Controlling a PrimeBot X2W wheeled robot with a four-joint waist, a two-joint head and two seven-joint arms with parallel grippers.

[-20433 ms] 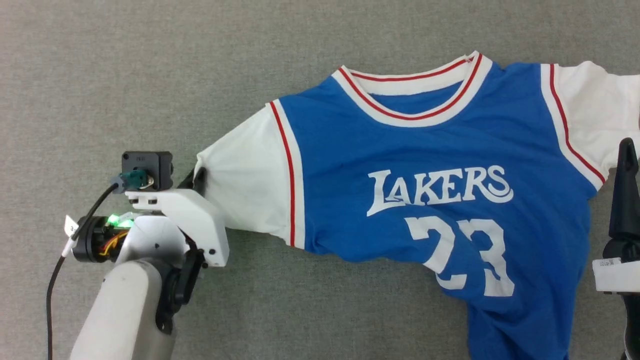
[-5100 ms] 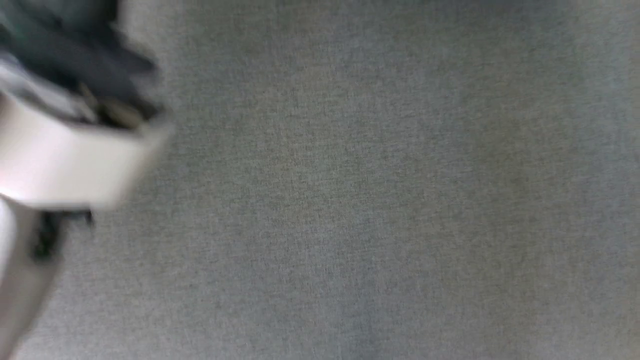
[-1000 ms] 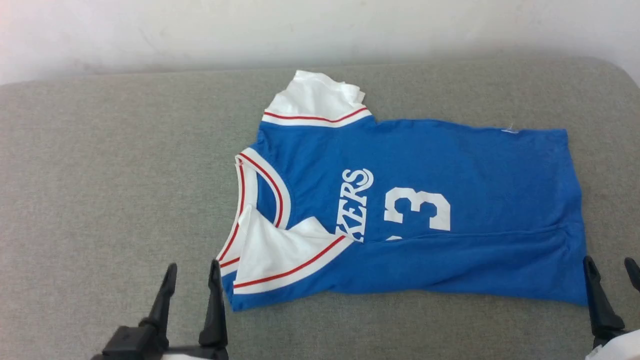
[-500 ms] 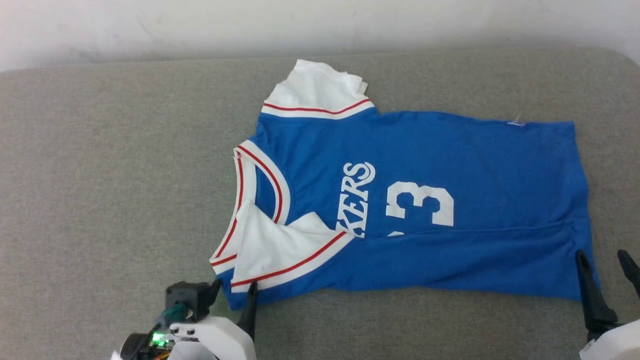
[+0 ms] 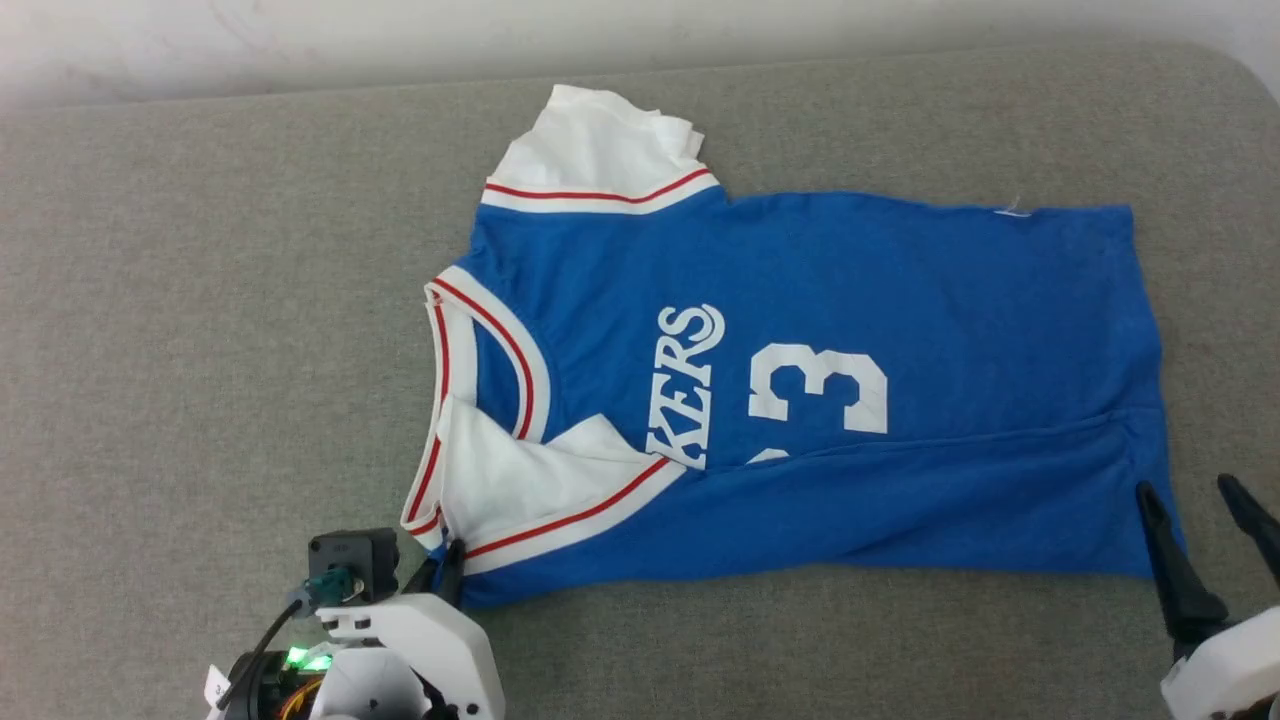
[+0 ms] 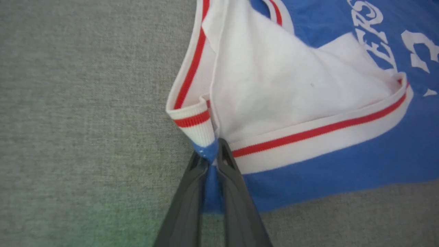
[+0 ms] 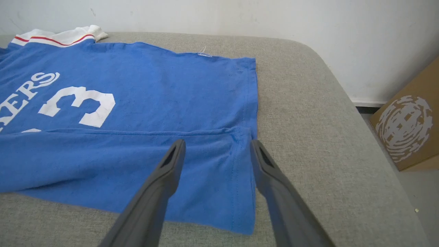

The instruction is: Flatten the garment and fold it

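Where the shirt lies: flat on the grey surface, collar to the left, hem to the right, near edge folded over (one white sleeve lies on the blue front).
Left jaws: clamped on the shirt's near left corner, fingers pinching blue cloth just under the striped collar trim.
Right jaws: spread wide, holding nothing, fingers either side of the hem's near corner; touching or not, I cannot tell.
Beside the surface: cardboard box.
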